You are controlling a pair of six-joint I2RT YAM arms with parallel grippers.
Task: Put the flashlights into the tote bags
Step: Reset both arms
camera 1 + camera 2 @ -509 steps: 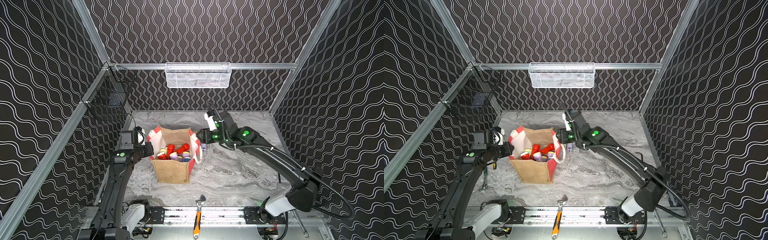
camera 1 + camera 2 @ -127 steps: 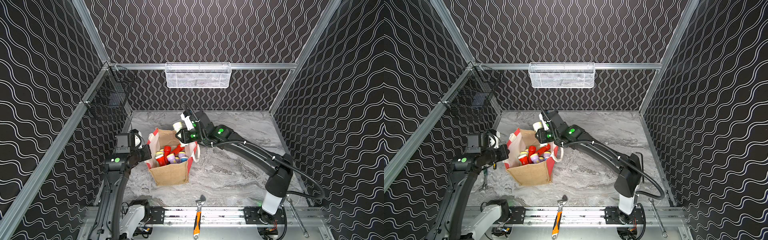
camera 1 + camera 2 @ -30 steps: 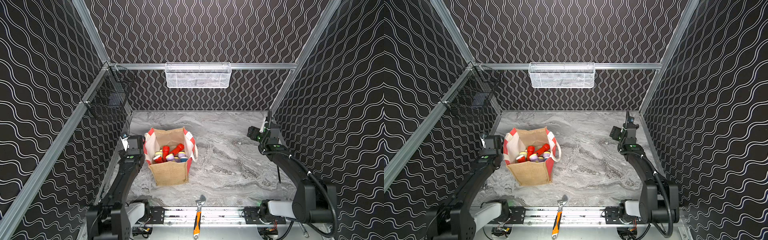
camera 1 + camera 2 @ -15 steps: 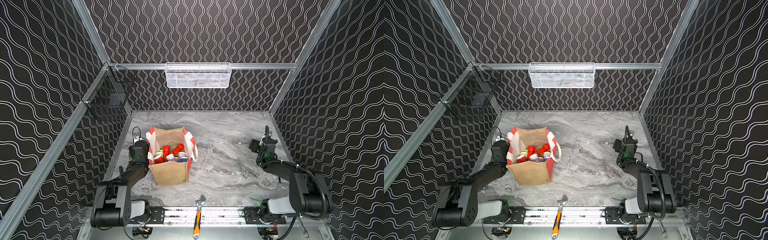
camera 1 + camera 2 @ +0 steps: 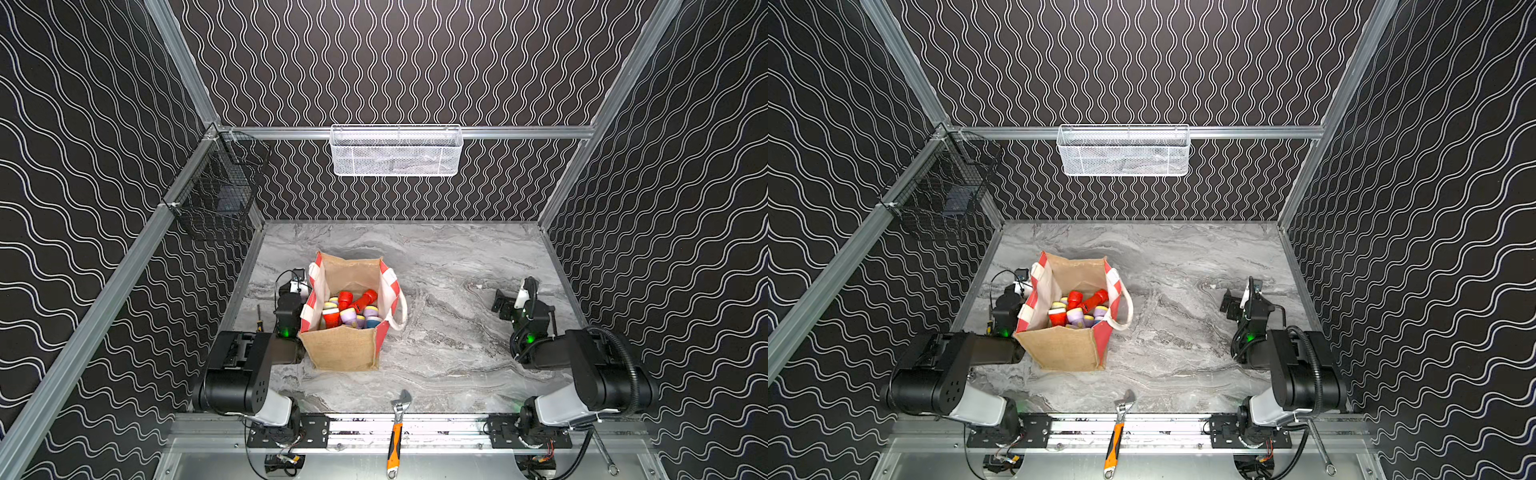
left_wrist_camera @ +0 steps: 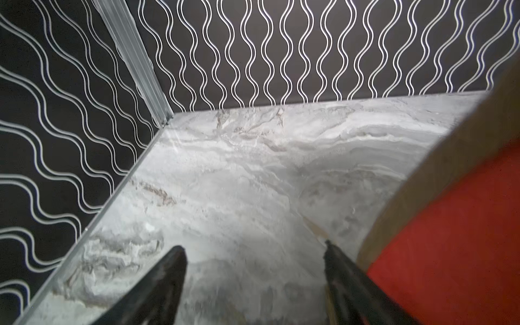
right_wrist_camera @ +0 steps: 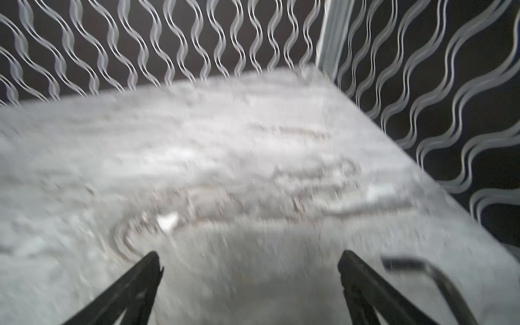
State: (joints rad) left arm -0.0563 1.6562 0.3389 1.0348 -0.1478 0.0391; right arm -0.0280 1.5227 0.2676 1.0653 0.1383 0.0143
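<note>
As both top views show it, the first entry is the tote bag [image 5: 345,351] [image 5: 1065,349]: boxy tan jute with red-and-white striped side panels and white rope handles. It stands upright with its mouth open on the grey marble table [image 5: 449,266], left of the table's middle.

Contents: the flashlights [image 5: 351,309], heaped inside the bag against one another. Red, lilac and yellow-rimmed heads show, with one blue body by the right panel. Their number cannot be told from above.

Left gripper [image 6: 253,250]: low over the table at the left, just beside the bag's left striped panel. Its two black fingers [image 6: 168,270] stand wide apart with only bare marble between them, holding nothing. Red panel cloth lies next to one finger in the wrist view; whether they touch cannot be told.

Right gripper [image 7: 250,257]: low over the table at the right, well apart from the bag. Its fingers are spread wide with nothing between them. That wrist view is blurred.

Arms: both folded low, with their bases on the near rail.

Fixtures:
- White wire mesh basket [image 5: 395,151], hung on the far wall's rail.
- Black wire basket [image 5: 216,199], hung on the left wall's rail by the far corner.

Loose tools:
- Orange-handled adjustable wrench [image 5: 397,428], lying across the near rail at centre.
- Plain spanner [image 5: 602,453], at the near right corner.
</note>
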